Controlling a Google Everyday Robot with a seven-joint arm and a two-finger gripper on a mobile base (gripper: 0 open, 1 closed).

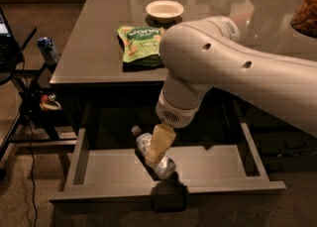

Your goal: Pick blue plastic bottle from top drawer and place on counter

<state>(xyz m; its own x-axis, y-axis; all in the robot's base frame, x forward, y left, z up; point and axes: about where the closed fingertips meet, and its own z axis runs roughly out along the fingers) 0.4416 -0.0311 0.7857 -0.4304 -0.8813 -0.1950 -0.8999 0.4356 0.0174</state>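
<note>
One step short of a lift, by the look of it: hanging the gripper [158, 146] low inside the top drawer [109, 169], directly over the blue plastic bottle [165, 166] lying on its side near the drawer's middle, cap pointing toward the drawer's back. Probably crossing the body at an angle for a firm hold; still wide open, not yet clamped. Aiming eventually for the counter [94, 47] just above the drawer.
</note>
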